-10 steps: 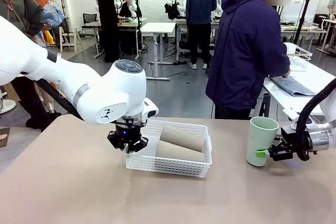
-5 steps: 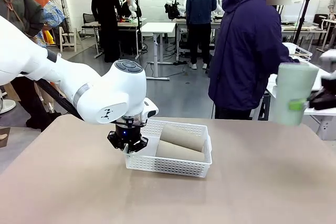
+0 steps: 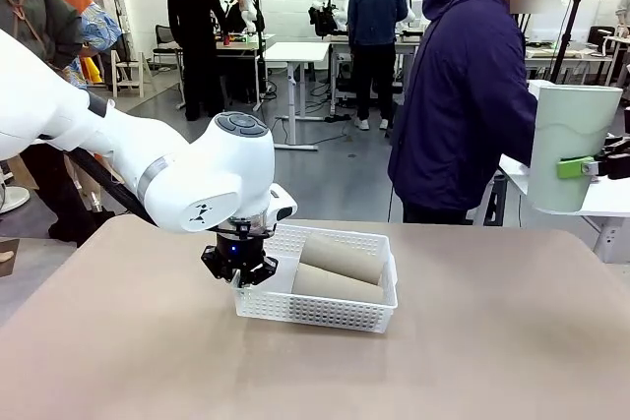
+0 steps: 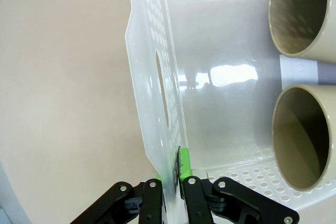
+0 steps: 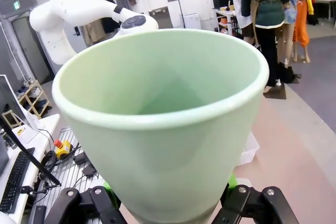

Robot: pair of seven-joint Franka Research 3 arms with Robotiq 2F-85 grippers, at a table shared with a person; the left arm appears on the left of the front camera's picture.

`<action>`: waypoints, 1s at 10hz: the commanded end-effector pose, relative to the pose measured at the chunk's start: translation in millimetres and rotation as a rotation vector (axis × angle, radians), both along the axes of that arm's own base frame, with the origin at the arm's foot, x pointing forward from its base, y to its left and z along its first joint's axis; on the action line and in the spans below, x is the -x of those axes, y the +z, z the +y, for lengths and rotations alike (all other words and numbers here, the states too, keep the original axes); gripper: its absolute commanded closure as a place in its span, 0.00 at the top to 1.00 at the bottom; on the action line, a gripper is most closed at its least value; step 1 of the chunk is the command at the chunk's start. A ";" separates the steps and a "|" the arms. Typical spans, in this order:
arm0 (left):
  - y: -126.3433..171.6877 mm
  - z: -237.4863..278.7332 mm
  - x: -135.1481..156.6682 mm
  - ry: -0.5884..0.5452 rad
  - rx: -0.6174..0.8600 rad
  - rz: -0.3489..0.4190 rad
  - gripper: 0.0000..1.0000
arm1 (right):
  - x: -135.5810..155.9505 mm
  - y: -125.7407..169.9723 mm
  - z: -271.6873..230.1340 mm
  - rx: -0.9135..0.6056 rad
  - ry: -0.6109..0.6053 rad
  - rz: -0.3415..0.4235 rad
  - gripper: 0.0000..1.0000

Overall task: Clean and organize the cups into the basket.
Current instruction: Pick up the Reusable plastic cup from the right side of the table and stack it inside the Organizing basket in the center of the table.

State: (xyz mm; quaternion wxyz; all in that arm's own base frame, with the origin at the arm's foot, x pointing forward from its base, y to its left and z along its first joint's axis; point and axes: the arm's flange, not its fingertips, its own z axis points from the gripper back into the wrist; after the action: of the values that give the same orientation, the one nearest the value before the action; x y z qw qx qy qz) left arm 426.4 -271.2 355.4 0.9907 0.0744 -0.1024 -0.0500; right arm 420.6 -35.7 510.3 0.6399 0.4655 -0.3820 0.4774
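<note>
The green cup is being held upright, rim up, by the right gripper at the right edge of the front view, well above the bench. One second earlier the same cup was standing on the bench at the right, with the gripper already at its side. Half a second ago it was being carried upward, blurred. It is now being shown higher still and further right, in front of the table behind the person.

In the right wrist view the green cup is being looked into from close by. Its base is being clasped between the spread fingers of the right gripper, which are set fairly wide against the cup's wall. The left arm is being seen beyond the rim.

The left gripper is being kept where it was in both earlier frames, at the left end of the basket. In the left wrist view the left gripper is being pinched tight onto the end wall of the basket, just beside the handle cutout, one green pad on each face of the wall.

The tan cups are being left lying on their sides in the right part of the basket, one beside the other with a small gap between them, unchanged from before. Their open mouths are being turned toward the left gripper. The basket itself is being left unmoved on the bench.
</note>
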 end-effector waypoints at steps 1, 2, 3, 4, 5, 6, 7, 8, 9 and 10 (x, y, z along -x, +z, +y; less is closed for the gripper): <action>-2.5 -0.4 2.5 -0.006 -0.010 -0.001 0.00 | -2.2 0.1 -0.9 -0.011 0.019 -0.007 0.26; -2.5 -0.4 2.5 -0.006 -0.010 -0.001 0.00 | 0.0 0.0 0.0 0.000 0.000 0.000 0.82; -2.5 -0.4 2.5 -0.006 -0.010 -0.001 0.00 | 6.8 36.8 30.5 0.230 0.043 -0.044 0.82; -2.5 -0.4 2.5 -0.006 -0.010 -0.001 0.00 | -2.6 69.9 71.5 0.420 0.104 -0.045 0.82; -2.5 -0.4 2.5 -0.006 -0.010 -0.001 0.00 | -19.6 96.0 113.6 0.556 0.135 -0.034 0.82; -2.5 -0.4 2.5 -0.006 -0.010 -0.001 0.00 | -37.2 111.1 153.2 0.666 0.185 -0.012 0.82; -2.5 -0.4 2.5 -0.006 -0.010 -0.001 0.00 | -57.9 112.0 195.6 0.765 0.237 0.029 0.82; -2.5 -0.4 2.5 -0.006 -0.010 -0.001 0.00 | -74.4 103.2 228.9 0.827 0.279 0.065 0.82; -2.5 -0.4 2.5 -0.006 -0.010 -0.001 0.00 | -87.8 89.1 258.5 0.876 0.339 0.087 0.82; -2.5 -0.4 2.5 -0.006 -0.010 -0.001 0.00 | -100.0 72.2 283.4 0.916 0.383 0.107 0.82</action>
State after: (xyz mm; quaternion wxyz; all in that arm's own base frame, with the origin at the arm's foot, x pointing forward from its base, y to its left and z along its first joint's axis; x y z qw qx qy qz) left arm 426.1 -271.5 355.4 0.9907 0.0745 -0.1023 -0.0503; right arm 493.6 245.3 574.7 0.7049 0.2216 -0.0496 0.6720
